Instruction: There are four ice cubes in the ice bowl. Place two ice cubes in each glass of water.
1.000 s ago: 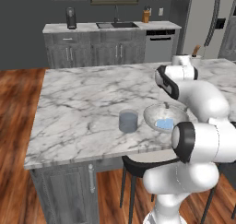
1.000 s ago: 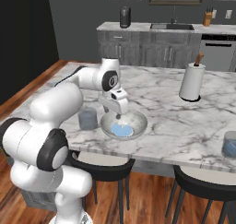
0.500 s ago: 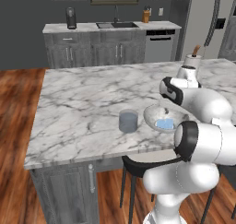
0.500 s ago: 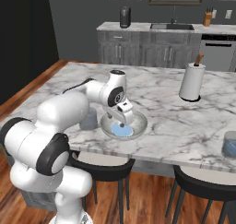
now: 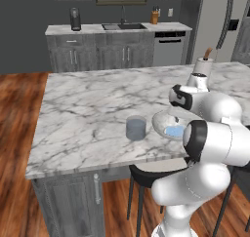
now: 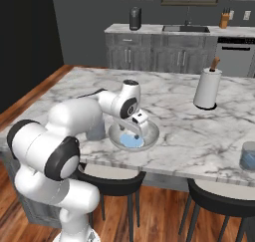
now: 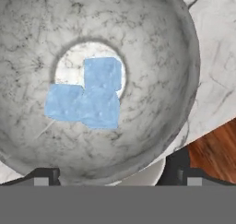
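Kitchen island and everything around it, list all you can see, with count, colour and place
ice cubes: a light blue cluster, count unclear, in the bowl's bottom
bowl: one, pale grey, near the island's front edge
glasses: two, grey-blue; one left of the bowl, one at the island's right end
paper towel roll: one, white with brown tip, upright behind the bowl
island: one, white-grey marble top
stools: two, dark, under the front edge
back counter: one, grey, with sink, dark canister and knife block
fridge: one, grey, far right
gripper: one, open, over the bowl
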